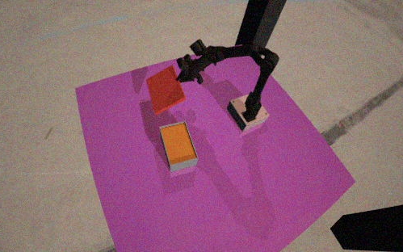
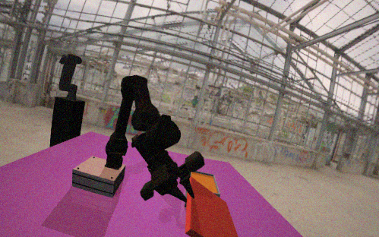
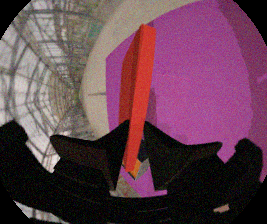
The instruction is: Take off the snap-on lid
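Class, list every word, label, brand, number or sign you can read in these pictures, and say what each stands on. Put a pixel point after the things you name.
Nothing can be read with certainty.
Orange-red graffiti (image 2: 225, 143), low wall behind the table: letter-like strokes, too blurred to read.
Coloured graffiti (image 2: 118, 118), same wall, farther left: too blurred to read.
Lid (image 1: 165, 90) (image 2: 211, 213) (image 3: 142, 90): no text visible.
Box (image 1: 184, 165) (image 2: 217, 186): no text visible.
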Controlling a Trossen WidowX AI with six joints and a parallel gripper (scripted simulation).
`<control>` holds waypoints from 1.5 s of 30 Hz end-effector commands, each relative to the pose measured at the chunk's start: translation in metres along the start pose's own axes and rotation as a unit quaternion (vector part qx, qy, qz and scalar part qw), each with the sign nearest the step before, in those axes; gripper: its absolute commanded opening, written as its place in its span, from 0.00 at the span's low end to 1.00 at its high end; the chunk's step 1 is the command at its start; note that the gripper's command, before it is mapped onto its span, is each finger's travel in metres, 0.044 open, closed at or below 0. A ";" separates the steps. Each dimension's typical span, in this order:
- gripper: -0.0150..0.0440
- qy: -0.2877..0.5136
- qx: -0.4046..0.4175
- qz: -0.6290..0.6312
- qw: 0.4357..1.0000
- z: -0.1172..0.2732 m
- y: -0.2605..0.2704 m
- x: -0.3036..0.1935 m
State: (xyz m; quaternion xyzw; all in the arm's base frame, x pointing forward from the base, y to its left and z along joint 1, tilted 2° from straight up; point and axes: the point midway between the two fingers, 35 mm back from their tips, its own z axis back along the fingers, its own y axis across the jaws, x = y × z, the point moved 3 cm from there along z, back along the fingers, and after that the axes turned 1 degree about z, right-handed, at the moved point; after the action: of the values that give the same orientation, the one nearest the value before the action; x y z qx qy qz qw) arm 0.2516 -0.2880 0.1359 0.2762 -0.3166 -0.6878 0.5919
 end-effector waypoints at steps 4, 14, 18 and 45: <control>0.25 0.003 0.005 0.003 1.000 -0.004 -0.003 -0.001; 0.25 0.003 0.005 0.003 1.000 -0.009 -0.009 -0.001; 0.25 0.003 0.005 0.003 1.000 -0.011 -0.011 -0.001; 0.25 0.003 0.005 0.003 1.000 -0.025 -0.028 -0.001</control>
State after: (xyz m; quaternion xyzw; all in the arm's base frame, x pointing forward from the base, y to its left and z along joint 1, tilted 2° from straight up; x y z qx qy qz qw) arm 0.2518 -0.2873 0.0998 0.2764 -0.3169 -0.6871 0.5925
